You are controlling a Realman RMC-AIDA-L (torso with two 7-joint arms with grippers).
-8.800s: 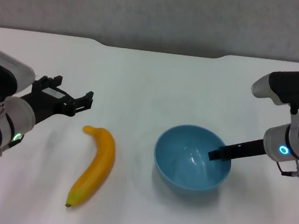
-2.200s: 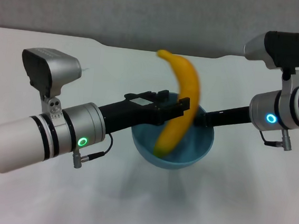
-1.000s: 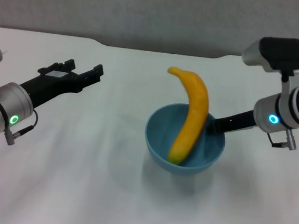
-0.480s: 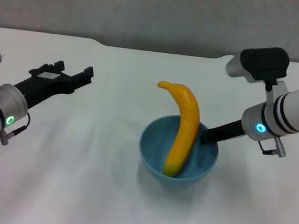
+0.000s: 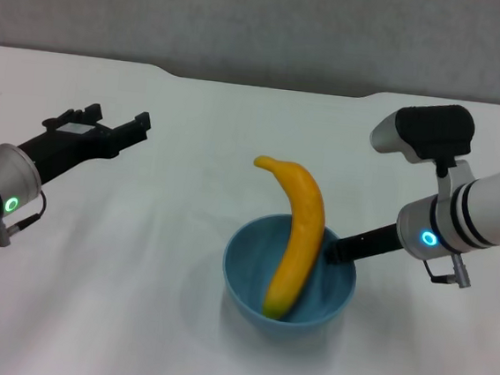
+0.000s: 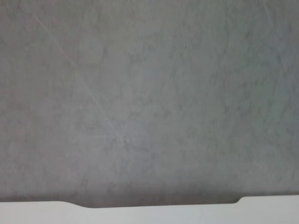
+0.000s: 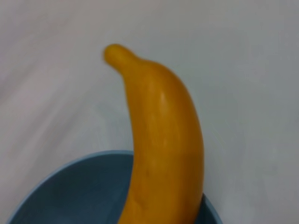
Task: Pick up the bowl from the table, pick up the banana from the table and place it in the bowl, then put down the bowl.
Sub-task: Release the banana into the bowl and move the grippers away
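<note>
The light-blue bowl (image 5: 249, 274) is low at the middle of the white table (image 5: 122, 317); I cannot tell whether it rests on it. The yellow-orange banana (image 5: 299, 232) stands tilted in the bowl, its lower end inside and its upper end sticking out above the rim. My right gripper (image 5: 334, 248) is shut on the bowl's right rim. The right wrist view shows the banana (image 7: 163, 140) rising out of the bowl (image 7: 70, 196). My left gripper (image 5: 119, 122) is open and empty, above the table at the left, well apart from the bowl.
The table's notched far edge (image 5: 269, 85) meets a grey wall (image 5: 266, 21). The left wrist view shows only that wall (image 6: 149, 93) and a strip of the table edge (image 6: 32, 212). Bare tabletop lies all around the bowl.
My left gripper let go of the banana in the bowl and drew back to the left. My right gripper has carried the bowl with the banana toward me and slightly left.
</note>
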